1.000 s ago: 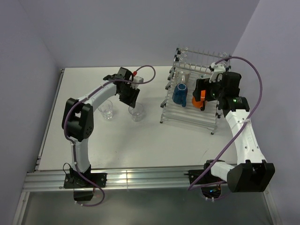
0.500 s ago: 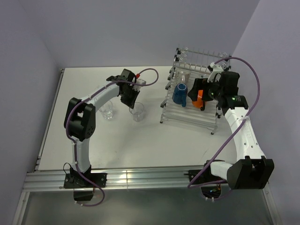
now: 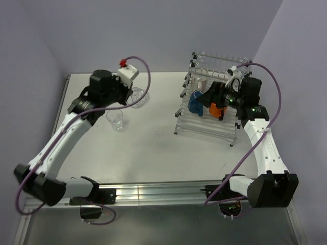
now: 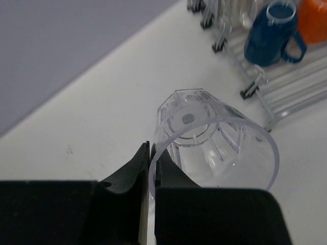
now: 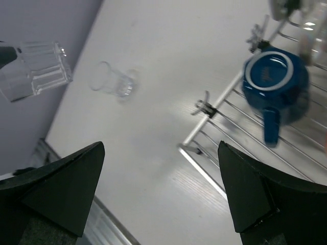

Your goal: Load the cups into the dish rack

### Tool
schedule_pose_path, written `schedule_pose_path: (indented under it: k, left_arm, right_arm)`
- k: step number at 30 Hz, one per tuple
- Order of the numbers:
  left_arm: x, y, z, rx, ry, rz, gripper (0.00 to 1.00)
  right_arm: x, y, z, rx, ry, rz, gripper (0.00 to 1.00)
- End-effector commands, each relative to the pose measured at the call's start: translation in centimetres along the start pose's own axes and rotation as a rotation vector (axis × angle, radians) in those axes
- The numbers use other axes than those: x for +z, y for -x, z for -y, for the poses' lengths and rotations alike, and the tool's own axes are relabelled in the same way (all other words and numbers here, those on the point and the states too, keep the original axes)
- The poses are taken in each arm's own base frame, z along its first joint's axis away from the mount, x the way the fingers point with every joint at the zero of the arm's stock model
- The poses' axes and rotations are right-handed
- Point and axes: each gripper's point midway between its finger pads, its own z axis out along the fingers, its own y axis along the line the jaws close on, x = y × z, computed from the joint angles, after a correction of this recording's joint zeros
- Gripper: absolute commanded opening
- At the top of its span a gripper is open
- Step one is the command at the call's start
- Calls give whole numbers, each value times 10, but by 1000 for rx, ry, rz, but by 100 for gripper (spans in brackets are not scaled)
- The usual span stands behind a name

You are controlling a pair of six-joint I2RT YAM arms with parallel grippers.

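jaws of your left gripper [image 4: 151, 153] pressed together on rim wall of clear tumbler [image 4: 214, 143] - glass held up off table [image 3: 153, 148], tipped on its side, mouth toward wrist camera. second tumbler [image 3: 116, 120] stands upright on table, just beside your left arm. your right gripper [image 5: 161, 178] spread wide, holding nothing, over dish rack [image 3: 207, 125]. blue mug [image 3: 195, 102] and orange mug [image 3: 215, 108] sit in rack side by side - blue mug mouth down.

Blue mug [image 3: 195, 102], orange mug [image 3: 215, 108] in dish rack [image 3: 204, 128]; held tumbler [image 3: 137, 98] (other tumbler [image 3: 116, 121] standing).
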Motion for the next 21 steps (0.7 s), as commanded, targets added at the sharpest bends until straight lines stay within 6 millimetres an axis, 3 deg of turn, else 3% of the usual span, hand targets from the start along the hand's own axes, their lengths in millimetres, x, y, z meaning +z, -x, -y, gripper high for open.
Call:
schedule_pose_path:
  k: [1, 3, 4, 6, 7, 8, 10, 16, 21]
  left_arm:
    - [-37, 56, -10, 84, 87, 307, 0]
    - [-48, 62, -8, 134, 99, 392, 0]
    - [-70, 73, -7, 164, 116, 465, 0]
    - [-85, 80, -7, 250, 159, 582, 0]
    - [-113, 90, -5, 284, 190, 674, 0]
    - [-109, 76, -3, 348, 207, 676, 0]
    - [-140, 89, 3, 415, 244, 805, 0]
    - [-166, 81, 21, 564, 268, 878, 0]
    - [-173, 62, 37, 704, 263, 903, 0]
  right_arm:
    - [-4, 20, -46, 44, 220, 59, 100]
    - [-4, 23, -56, 69, 275, 67, 100]
    - [-5, 26, -65, 108, 323, 81, 100]
    - [-5, 29, -79, 149, 394, 88, 100]
    - [-7, 33, -90, 189, 445, 93, 100]
    - [-4, 28, -107, 197, 497, 66, 100]
    - [0, 28, -124, 223, 556, 47, 100]
    - [19, 8, -176, 249, 751, -54, 100]
    - [41, -7, -199, 270, 820, -138, 100]
